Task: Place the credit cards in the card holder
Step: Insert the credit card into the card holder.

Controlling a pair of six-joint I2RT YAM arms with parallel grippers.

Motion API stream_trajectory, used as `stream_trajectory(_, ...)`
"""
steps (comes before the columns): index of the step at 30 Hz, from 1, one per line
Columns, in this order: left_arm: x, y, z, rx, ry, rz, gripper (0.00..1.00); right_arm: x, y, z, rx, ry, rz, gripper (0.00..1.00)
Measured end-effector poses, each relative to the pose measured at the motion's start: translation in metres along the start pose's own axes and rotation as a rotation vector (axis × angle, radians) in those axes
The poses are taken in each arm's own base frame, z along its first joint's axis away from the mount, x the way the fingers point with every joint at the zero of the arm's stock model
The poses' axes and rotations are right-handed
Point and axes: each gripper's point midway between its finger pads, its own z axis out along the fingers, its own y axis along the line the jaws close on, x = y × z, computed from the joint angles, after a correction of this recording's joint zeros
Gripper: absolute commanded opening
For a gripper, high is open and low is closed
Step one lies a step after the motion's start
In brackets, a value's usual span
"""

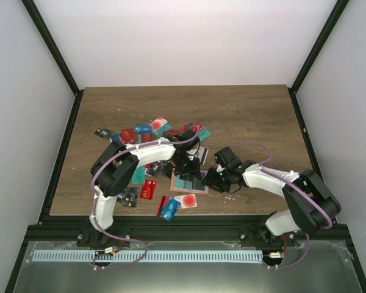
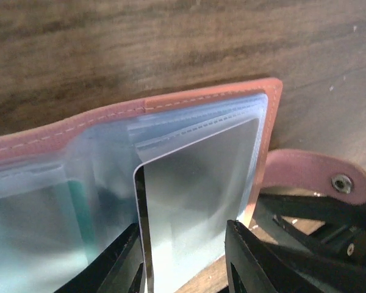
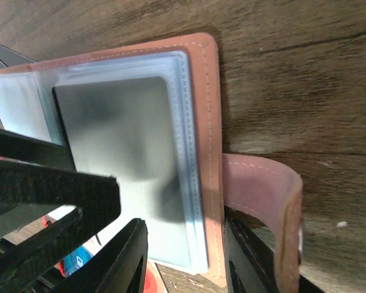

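Note:
The tan card holder [image 1: 192, 190] lies open on the wood, its clear sleeves facing up; it also shows in the left wrist view [image 2: 201, 99] and the right wrist view [image 3: 207, 122]. A dark glossy credit card [image 2: 195, 195] sits in the top sleeve, and shows in the right wrist view [image 3: 122, 134] too. My left gripper [image 1: 186, 166] hangs over it, fingers apart on either side of the card [image 2: 183, 229]. My right gripper [image 1: 215, 177] is open, straddling the holder's sleeve edge and cover [image 3: 186, 229]. The holder's snap strap [image 3: 262, 183] curls over the right finger.
Several loose cards lie around the holder: a white card with a red dot [image 1: 186, 200], a blue one [image 1: 169, 209], a red one [image 1: 149, 188], a black one [image 1: 129, 196], and a cluster at the back [image 1: 158, 127]. Black frame rails border the table.

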Motion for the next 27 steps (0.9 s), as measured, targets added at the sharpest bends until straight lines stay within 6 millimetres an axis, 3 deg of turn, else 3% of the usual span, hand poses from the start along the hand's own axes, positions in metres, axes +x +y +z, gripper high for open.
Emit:
stream_trajectory(8,-0.007,0.004,0.003,-0.082,0.008,-0.047,0.42,-0.001,0.004,-0.001,-0.019,-0.004,-0.002,0.37)
stream_trajectory(14,-0.011,0.001,-0.002,-0.105,-0.012,-0.041,0.55,-0.003,0.014,-0.012,-0.055,-0.032,-0.028,0.41)
stream_trajectory(21,-0.007,-0.019,-0.031,-0.046,-0.068,0.003,0.66,-0.003,0.02,-0.028,-0.076,-0.053,-0.049,0.52)
stream_trajectory(24,-0.004,-0.032,-0.049,-0.008,-0.102,0.04,0.58,-0.002,0.02,-0.032,-0.075,-0.058,-0.047,0.53)
stream_trajectory(27,-0.002,-0.04,-0.061,0.015,-0.127,0.08,0.31,-0.001,0.023,-0.037,-0.09,-0.065,-0.05,0.53)
